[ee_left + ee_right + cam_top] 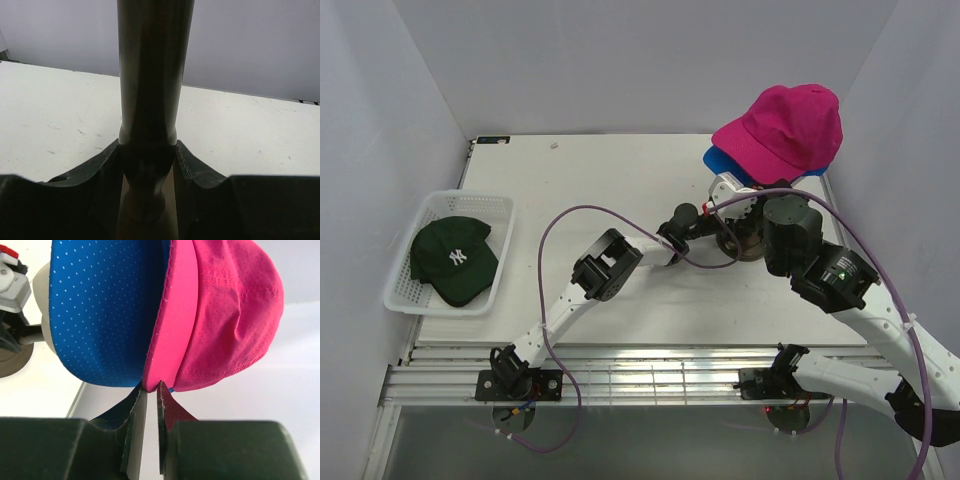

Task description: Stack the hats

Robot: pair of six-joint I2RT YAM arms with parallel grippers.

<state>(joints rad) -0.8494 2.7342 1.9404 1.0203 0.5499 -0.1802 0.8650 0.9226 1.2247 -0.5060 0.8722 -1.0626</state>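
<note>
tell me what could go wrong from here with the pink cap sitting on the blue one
1. The right gripper seems to pinch the pink cap only at the brim's very edge. It could slip off, or a pull could drag the cap off the blue cap.
2. The left gripper is clamped on the dark post below the caps. A sideways move there might tip the stand.

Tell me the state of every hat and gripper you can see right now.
pink cap: stacked over the blue cap on the mannequin head
blue cap: under the pink cap
green cap: lying in the basket
left gripper: shut on the stand post
right gripper: shut on the pink cap's brim edge
</note>
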